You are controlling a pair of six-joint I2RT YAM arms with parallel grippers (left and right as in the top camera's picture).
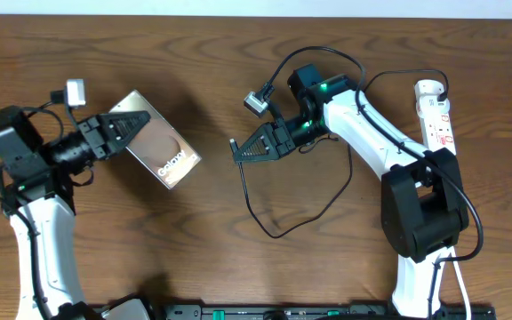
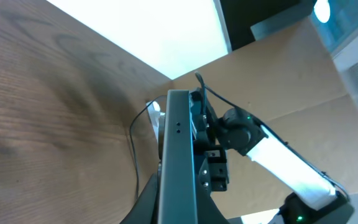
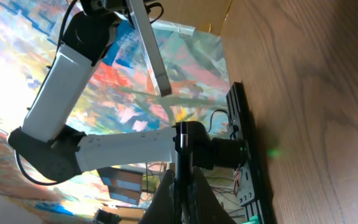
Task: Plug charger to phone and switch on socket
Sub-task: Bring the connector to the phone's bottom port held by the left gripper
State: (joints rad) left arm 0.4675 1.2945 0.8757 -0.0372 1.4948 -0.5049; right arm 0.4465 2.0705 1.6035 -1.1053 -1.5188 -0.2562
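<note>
Left hand [image 1: 134, 129] clamped on phone [image 1: 163, 151], back face up over bench [image 1: 238, 53]. Right hand [image 1: 240, 149], near phone's right side, pinched shut on charger [image 1: 254, 209] at its connector tip; rest of cable trails slack away from phone. Socket [image 1: 436, 111] well to phone's right. Cable looks light and limp, so grip close behind tip. Phone glossy, probably slippery; hold by edges.

"Galaxy" on the phone [image 1: 162, 153] back
</note>
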